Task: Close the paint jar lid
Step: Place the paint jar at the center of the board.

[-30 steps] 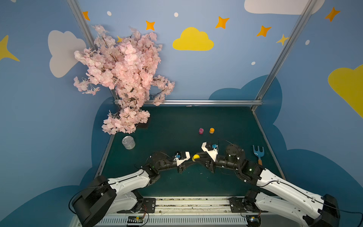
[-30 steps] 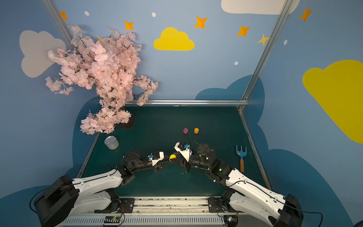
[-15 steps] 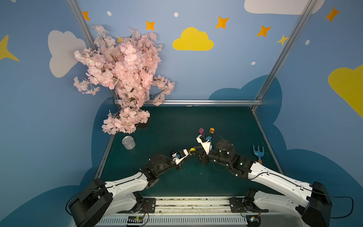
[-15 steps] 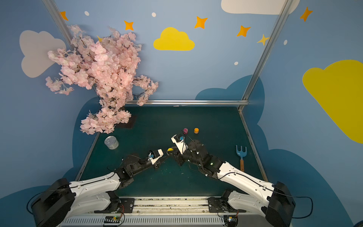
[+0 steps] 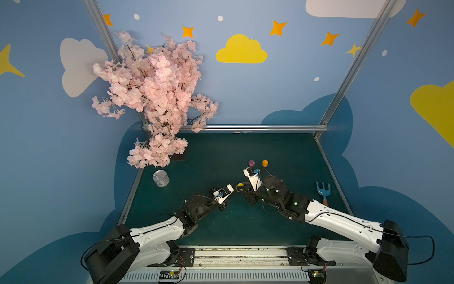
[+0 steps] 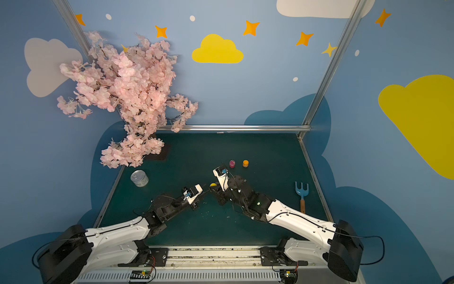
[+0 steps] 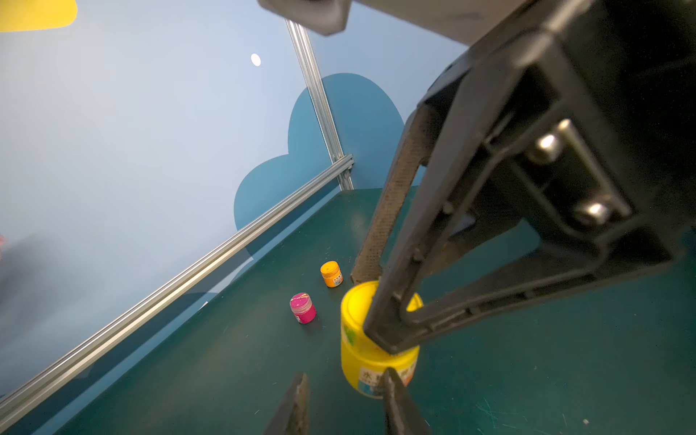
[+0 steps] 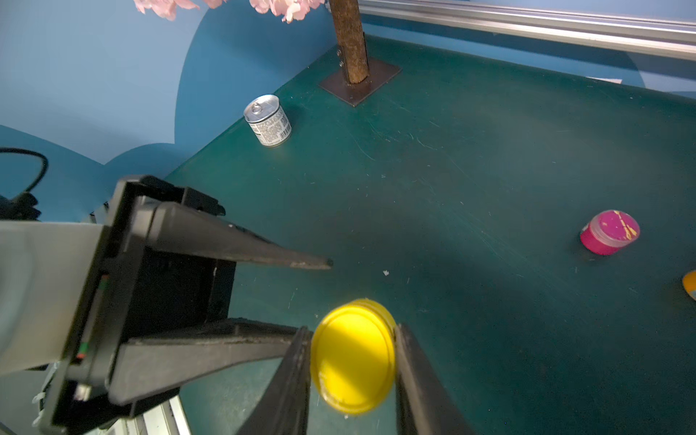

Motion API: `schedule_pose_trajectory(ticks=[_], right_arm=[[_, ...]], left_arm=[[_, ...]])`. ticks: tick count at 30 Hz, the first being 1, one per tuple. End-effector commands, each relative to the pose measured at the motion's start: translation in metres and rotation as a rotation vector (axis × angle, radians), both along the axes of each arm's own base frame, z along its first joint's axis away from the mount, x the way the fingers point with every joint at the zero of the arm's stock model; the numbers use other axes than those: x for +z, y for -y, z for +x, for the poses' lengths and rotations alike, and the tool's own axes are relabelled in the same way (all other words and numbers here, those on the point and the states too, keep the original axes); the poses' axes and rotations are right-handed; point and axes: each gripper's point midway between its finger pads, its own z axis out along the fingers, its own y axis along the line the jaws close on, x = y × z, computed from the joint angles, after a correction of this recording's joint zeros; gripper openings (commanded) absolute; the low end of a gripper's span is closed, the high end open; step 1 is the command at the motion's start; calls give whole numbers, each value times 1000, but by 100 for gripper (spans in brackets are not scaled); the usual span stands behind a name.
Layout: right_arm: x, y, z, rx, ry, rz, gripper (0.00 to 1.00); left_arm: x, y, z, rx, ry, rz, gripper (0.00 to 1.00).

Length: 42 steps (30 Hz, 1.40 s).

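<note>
A: What's nearest?
B: The left fingers (image 7: 295, 406), parted and holding nothing, just short of the yellow paint jar (image 7: 357, 357), which the right gripper holds up off the table (image 7: 226, 376).
A: And the lid (image 8: 352, 354)?
B: On the jar, with the right fingers (image 8: 293, 376) clamped on either side of it. I'd judge this the tightening step; how tight it is, I can't tell.
A: Next?
B: Probably a twist of the lid, with the jar braced so it doesn't spin. The pink jar (image 7: 302, 308) and orange jar (image 7: 331, 273) beyond stand close together
</note>
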Motion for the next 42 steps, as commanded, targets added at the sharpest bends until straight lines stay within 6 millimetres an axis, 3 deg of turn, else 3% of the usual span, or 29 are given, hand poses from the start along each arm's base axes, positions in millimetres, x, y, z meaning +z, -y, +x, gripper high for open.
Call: schedule_pose_trajectory(ticks=[1,11,18,21,27,32,39,42], right_arm=[[11,11,-1,-35,18,-30,0],[9,56,10,-173,120,-155,0],[11,70,13,-211,132,-182,0],[12,71,13,-214,132,-182,0],[9,80,21,-262,121,-217,0],[-5,97,36,-321,73,-313,0],[-5,112,54,-334,18,-329,0],[-7,130,65,-378,-20,-325,0]], left_arm=[[11,5,4,-10,6,-4,38],[5,5,4,-10,-2,18,51],[2,11,-2,-62,-21,21,78],[2,12,-3,-71,-21,21,84],[2,11,-3,-62,-20,18,89],[2,10,-2,-57,-21,17,100],[-3,8,4,-31,-30,30,100],[-5,3,16,40,-50,28,100]])
